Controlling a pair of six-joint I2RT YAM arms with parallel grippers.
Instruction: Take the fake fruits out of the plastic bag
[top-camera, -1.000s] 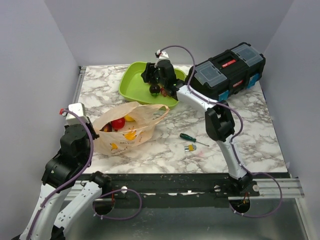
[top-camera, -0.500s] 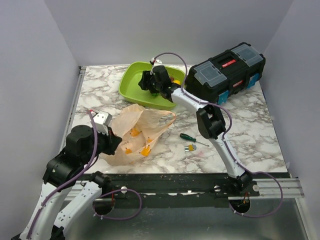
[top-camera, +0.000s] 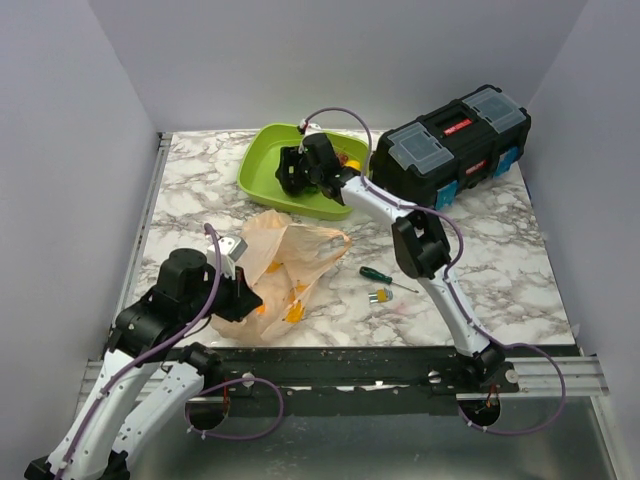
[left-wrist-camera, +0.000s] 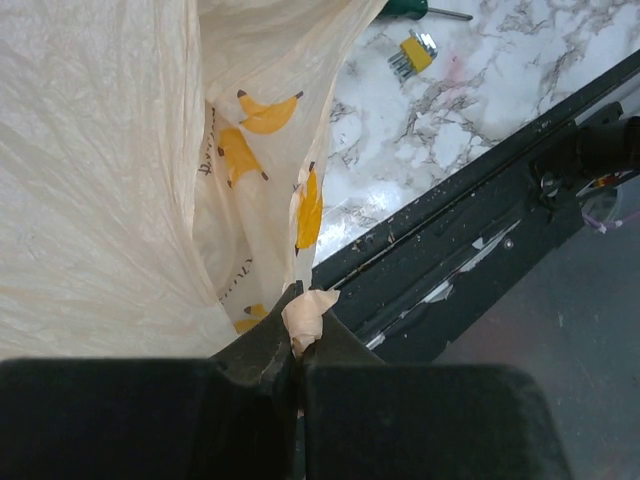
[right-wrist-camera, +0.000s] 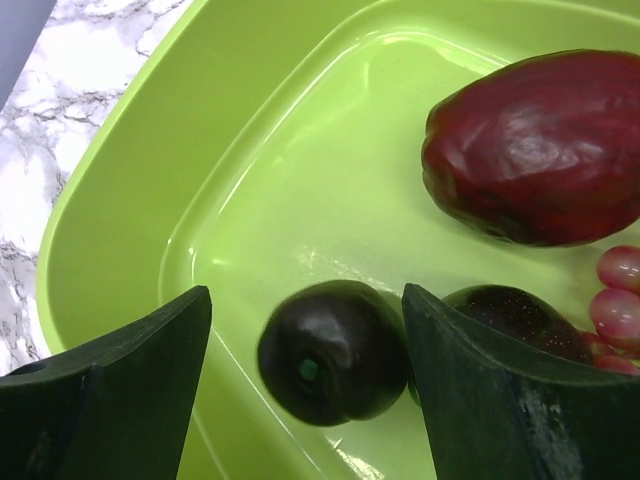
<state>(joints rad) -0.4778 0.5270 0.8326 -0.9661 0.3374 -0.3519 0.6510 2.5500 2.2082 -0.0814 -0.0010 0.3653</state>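
The plastic bag (top-camera: 290, 255), pale orange with banana prints, hangs crumpled over the near table. My left gripper (top-camera: 243, 297) is shut on a fold of it (left-wrist-camera: 310, 318); the bag's skin (left-wrist-camera: 110, 170) fills the left part of the left wrist view. What lies inside the bag is hidden. My right gripper (top-camera: 297, 172) is low in the lime-green tray (top-camera: 262, 170), and in the right wrist view it (right-wrist-camera: 308, 296) stands open around a dark purple fruit (right-wrist-camera: 330, 352) that lies on the tray floor (right-wrist-camera: 260, 200). Beside it lie a dark red fruit (right-wrist-camera: 535, 150), another dark fruit (right-wrist-camera: 505, 318) and pink grapes (right-wrist-camera: 618, 290).
A black toolbox (top-camera: 452, 143) stands at the back right, next to the tray. A green-handled screwdriver (top-camera: 382, 275) and a small yellow tool (top-camera: 380, 295) lie right of the bag. The black rail (left-wrist-camera: 470, 220) runs along the table's near edge.
My left gripper has dragged the bag toward the near edge and tipped it; it has gone from an open mouth showing fruits to a crumpled heap. My right gripper has widened, and the dark fruit lies free in the tray.
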